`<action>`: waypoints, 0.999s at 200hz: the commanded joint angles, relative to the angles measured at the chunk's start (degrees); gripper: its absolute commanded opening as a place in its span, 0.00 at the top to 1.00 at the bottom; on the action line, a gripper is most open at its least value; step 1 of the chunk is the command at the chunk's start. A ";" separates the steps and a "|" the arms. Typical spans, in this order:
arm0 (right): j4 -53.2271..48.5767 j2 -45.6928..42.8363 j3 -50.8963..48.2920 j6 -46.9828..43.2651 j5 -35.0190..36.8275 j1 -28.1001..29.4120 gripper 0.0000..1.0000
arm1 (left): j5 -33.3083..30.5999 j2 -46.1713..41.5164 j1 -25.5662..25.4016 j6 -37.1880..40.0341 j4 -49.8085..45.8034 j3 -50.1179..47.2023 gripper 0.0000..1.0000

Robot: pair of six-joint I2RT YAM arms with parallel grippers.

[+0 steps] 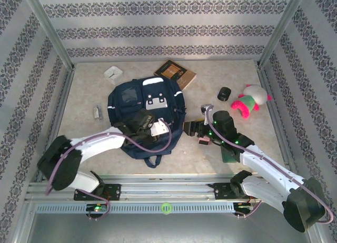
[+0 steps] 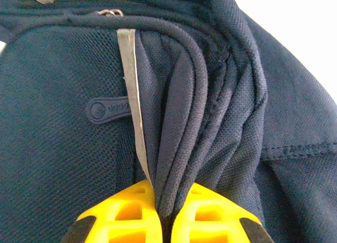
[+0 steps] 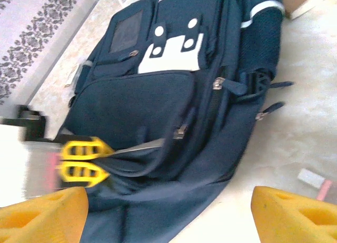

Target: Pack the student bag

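The student bag [image 1: 150,98], a navy blue backpack, lies flat near the middle of the table [image 1: 231,69], front side up, with its grey-white patch toward the far end and its carry loop toward the arms. The left gripper [image 2: 163,214] is clamped on a raised fold of the bag's front pocket. Its yellow fingers [image 2: 118,214] press together on the navy fabric and the pale stripe that runs along it, and the pinched cloth bunches into ridges just ahead of the tips. The right wrist view shows the same fold lifted slightly off the bag's lower front. The right gripper [image 3: 168,222] sits just beside the bag's right edge, well above the table, its fingers spread wide apart with nothing between them. A small white and pink eraser [image 3: 315,180] lies on the table near it. Beyond the bag, a brown book [image 1: 175,73] touches its far right corner, and a white square object [image 1: 113,73] lies near its far left corner. A pink, white and green plush toy [image 1: 251,100] sits well to the right, with a small black object [image 1: 225,93] just beside it.
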 commanded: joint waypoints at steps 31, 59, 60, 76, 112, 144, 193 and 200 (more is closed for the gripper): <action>0.45 4.36 1.70 -17.41 -7.67 -6.06 0.26 | 13.18 -18.78 6.72 -2.56 -1.85 0.62 1.00; -3.61 9.03 5.64 -35.01 -14.21 -8.99 0.33 | 17.36 -23.52 13.34 -0.29 -5.56 1.55 1.00; -3.61 9.03 5.64 -35.01 -14.21 -8.99 0.33 | 17.42 -23.60 13.58 -0.22 -5.66 1.63 1.00; -6.71 11.68 8.03 -48.22 -18.03 -9.94 0.37 | 18.40 -25.08 15.83 0.87 -6.91 1.94 1.00; -5.12 19.52 11.43 -59.75 -22.66 -9.69 0.44 | 21.44 -25.91 18.20 1.02 -6.63 2.46 1.00; -1.90 27.88 16.38 -62.58 -24.90 -8.67 0.44 | 23.35 -25.75 18.89 1.76 -6.79 2.94 1.00; -1.39 37.73 24.06 -63.60 -27.75 -7.19 0.46 | 25.26 -25.88 19.35 2.68 -7.35 3.57 1.00; -1.64 38.39 24.83 -63.45 -28.54 -7.07 0.46 | 25.45 -25.94 19.34 2.66 -7.27 3.65 1.00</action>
